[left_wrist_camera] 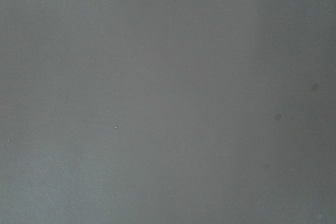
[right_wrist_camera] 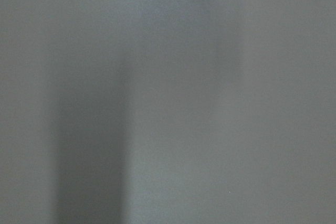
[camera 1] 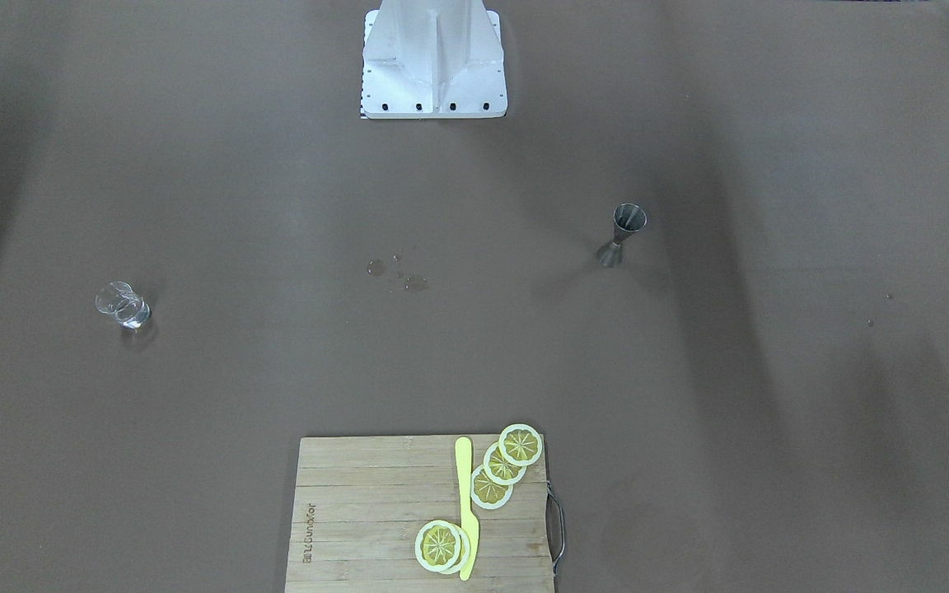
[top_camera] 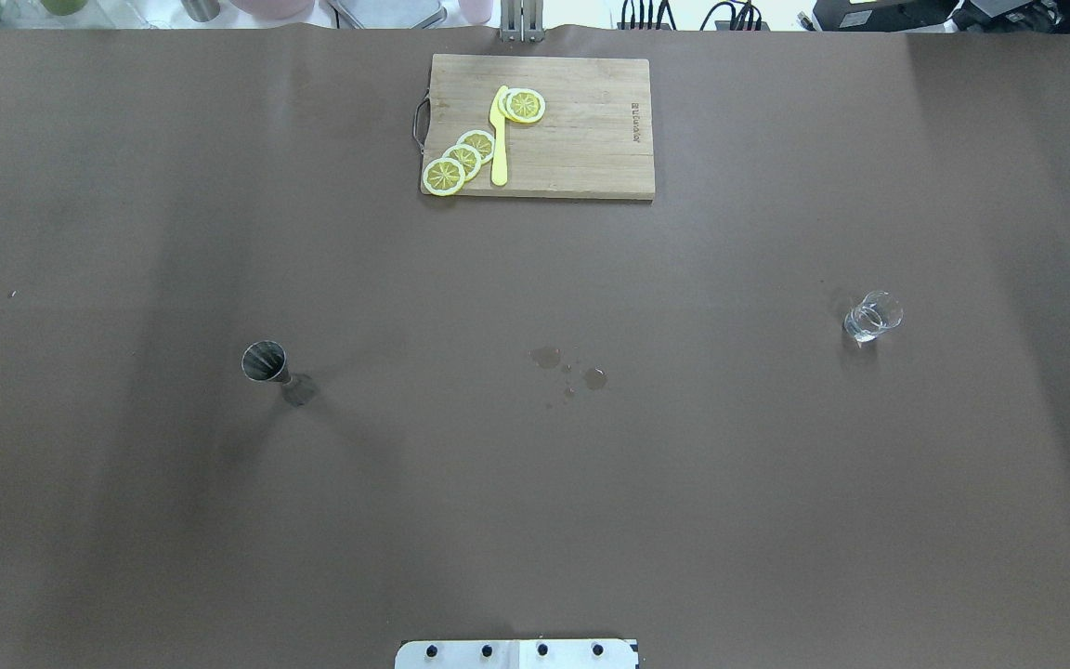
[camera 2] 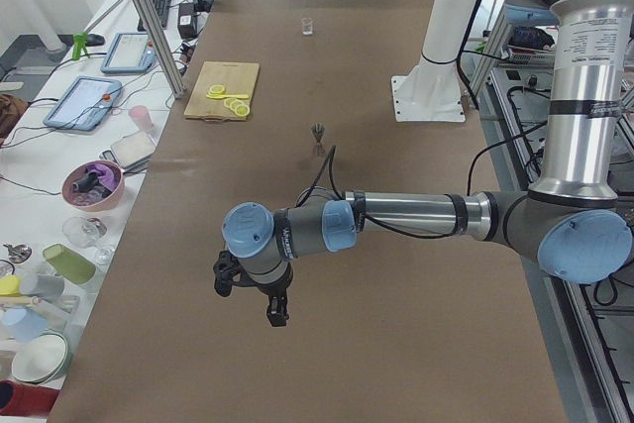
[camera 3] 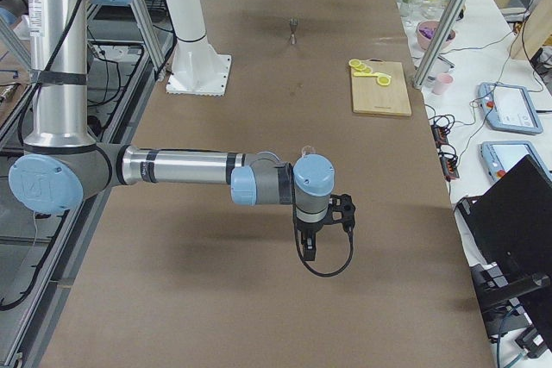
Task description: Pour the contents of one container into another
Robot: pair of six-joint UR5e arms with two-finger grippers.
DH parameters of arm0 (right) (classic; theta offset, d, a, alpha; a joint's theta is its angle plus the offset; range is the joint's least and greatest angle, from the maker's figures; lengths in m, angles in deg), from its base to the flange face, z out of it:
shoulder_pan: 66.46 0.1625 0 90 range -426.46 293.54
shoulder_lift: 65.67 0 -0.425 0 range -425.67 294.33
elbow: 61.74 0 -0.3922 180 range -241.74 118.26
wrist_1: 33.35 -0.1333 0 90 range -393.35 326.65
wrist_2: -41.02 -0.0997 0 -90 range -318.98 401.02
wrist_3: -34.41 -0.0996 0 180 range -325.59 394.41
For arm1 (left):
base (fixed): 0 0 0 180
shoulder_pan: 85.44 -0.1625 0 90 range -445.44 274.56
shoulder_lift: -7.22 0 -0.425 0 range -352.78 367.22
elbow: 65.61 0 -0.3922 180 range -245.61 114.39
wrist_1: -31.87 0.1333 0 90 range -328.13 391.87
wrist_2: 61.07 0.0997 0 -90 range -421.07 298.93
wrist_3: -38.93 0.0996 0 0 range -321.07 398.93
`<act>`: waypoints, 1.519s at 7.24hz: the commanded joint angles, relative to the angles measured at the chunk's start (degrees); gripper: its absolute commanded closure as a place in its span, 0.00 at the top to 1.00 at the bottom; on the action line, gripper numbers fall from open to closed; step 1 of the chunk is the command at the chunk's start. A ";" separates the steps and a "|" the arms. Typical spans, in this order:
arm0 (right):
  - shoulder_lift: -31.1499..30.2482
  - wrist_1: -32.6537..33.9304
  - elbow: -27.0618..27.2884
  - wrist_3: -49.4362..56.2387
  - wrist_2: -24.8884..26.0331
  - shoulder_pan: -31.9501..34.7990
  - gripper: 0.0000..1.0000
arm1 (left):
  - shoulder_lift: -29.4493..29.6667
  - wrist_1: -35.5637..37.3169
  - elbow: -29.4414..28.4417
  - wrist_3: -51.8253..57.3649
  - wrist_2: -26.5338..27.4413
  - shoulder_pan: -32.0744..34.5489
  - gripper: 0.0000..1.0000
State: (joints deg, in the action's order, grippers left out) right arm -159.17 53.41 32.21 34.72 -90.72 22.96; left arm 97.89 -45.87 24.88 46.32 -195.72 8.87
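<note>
A small steel jigger stands upright on the brown table on my left side, also visible in the front view. A small clear glass holding a little clear liquid stands far off on my right side. Neither gripper appears in the overhead or front views. The left gripper hangs over bare table, well short of the jigger. The right gripper hovers over bare table too. I cannot tell whether either is open or shut. Both wrist views show only plain table surface.
A wooden cutting board with lemon slices and a yellow knife lies at the far edge. A few wet spots mark the table's middle. The robot's white base stands at the near edge.
</note>
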 commanded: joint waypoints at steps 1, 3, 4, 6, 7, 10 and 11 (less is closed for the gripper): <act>-0.18 -0.46 -0.17 0.39 0.25 -0.04 1.00 | -0.32 -0.04 -0.05 0.00 0.00 0.00 0.98; -0.01 -0.63 0.18 0.83 -0.27 -0.04 1.00 | -0.23 -0.04 0.21 0.00 0.00 0.00 0.98; 0.51 -0.63 0.27 1.18 -0.27 -0.04 1.00 | 0.03 -0.04 0.04 0.00 0.00 -0.09 0.98; -0.27 -0.63 1.14 4.33 -0.97 -0.04 1.00 | 0.03 -0.04 0.21 0.00 0.00 -0.09 0.98; -1.06 -0.46 1.06 5.48 -1.15 -0.04 1.00 | 0.12 -0.04 0.04 0.00 0.00 -0.09 0.98; -1.24 -0.46 1.06 4.96 -1.86 -0.04 1.00 | 0.12 -0.04 0.04 0.00 0.00 -0.09 0.98; 0.15 0.07 0.89 4.88 -2.38 -0.13 1.00 | 0.21 -0.04 0.04 0.00 0.00 -0.09 0.98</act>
State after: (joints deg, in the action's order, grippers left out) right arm -160.06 53.07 33.18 39.71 -92.56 22.90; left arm 98.03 -45.91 24.93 46.32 -195.72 8.78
